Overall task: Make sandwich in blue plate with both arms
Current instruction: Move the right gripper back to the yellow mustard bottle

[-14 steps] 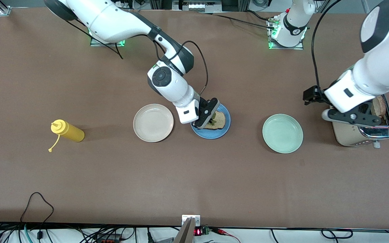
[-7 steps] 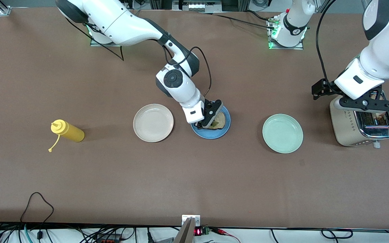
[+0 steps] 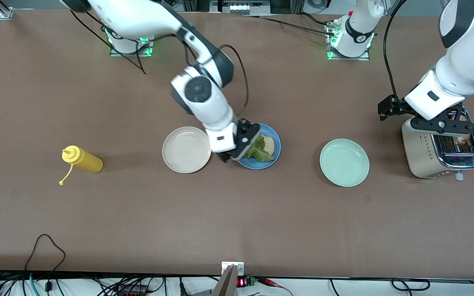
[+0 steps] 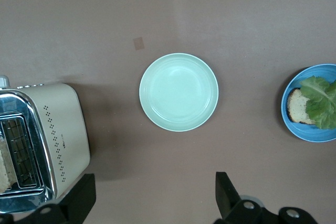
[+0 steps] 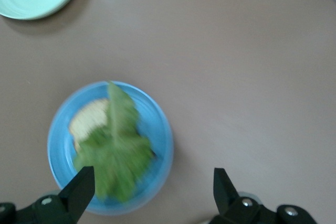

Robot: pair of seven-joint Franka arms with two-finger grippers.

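The round glossy blue plate (image 3: 270, 158) sits on the brown desk (image 3: 237, 213) between the cream-white plate (image 3: 187, 149) and the pale mint-green plate (image 3: 344, 162). It holds one slice of toasted light-brown bread (image 3: 268, 144) with a crinkled green lettuce leaf (image 3: 257, 151) draped over most of it, so the sandwich is half built and lacks its top slice. The right gripper (image 3: 237, 154) hangs over the edge of the blue plate that faces the cream-white one. Its jaws are spread and empty in the right wrist view, and the leaf (image 5: 114, 150) lies free below them, which suggests a placing job done.

The left gripper (image 3: 442, 128) is poised over the cream-and-chrome toaster (image 3: 426, 158) at the left arm's end of the desk, jaws spread wide and holding nothing. A slice of bread (image 3: 464, 142) stands in the slot (image 4: 18, 150), likely the missing top piece, but the gripper is still high up, with the slice beyond its left finger, not between its jaws.
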